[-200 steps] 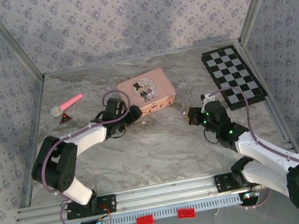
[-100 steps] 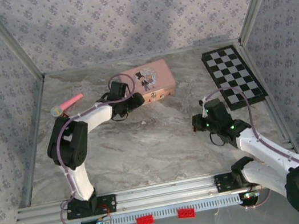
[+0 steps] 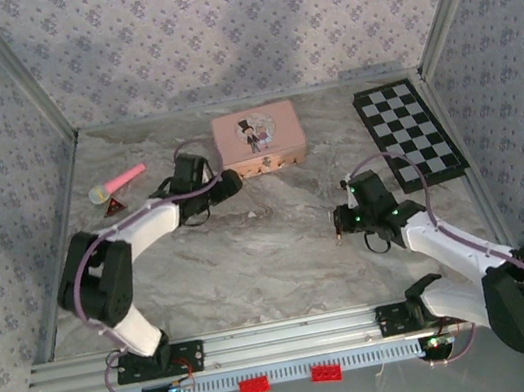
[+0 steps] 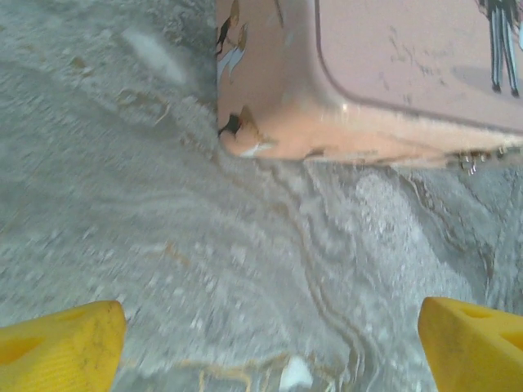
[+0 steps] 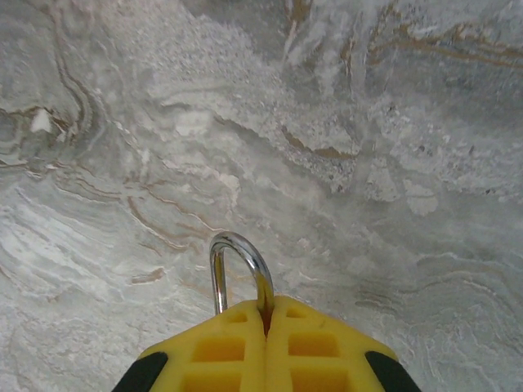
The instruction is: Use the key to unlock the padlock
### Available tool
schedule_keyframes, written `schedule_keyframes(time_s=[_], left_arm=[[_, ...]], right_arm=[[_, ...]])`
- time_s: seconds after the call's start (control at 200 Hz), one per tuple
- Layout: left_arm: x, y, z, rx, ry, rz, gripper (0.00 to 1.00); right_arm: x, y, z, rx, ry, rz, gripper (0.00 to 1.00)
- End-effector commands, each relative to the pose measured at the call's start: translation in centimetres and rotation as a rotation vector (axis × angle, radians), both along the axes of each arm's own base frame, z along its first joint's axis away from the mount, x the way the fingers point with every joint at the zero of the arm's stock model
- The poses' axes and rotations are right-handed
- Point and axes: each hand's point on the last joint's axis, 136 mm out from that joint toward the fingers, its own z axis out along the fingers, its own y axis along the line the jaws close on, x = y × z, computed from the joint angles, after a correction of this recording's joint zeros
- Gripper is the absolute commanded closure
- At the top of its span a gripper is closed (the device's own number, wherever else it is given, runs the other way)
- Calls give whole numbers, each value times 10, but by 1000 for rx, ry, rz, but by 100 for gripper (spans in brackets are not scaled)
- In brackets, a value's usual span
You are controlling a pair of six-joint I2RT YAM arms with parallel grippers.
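right pincer [image 5: 265,314] clamped on small metal padlock [image 5: 218,282], grey shackle pointing forward past its tips | left pincer [image 4: 270,343] wide, empty, beside pink tin box [image 4: 392,82], well apart leftward

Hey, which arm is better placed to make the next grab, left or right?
Left. The left gripper is open and empty above the table, beside the pink box. The right gripper is shut on the shackle of the padlock, so it is probably best used to hold that steady.
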Motion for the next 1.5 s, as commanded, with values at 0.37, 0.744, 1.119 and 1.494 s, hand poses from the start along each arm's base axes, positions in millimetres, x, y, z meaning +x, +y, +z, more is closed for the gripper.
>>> schedule_keyframes(time_s=[0.37,0.744,1.119,1.494], left_arm=[[-54,44,20,52,-179,3,4],[-73,60,21,69,-211,16,0],[-97,80,30,110,-314,10,0],[-104,95,36,149,-364,42,0]], right_arm=[[23,30,-8,-26,29,81,100],[39,41,-25,-50,78,76,100],[42,41,-42,-72,137,56,100],[43,40,-35,-89,121,58,90]])
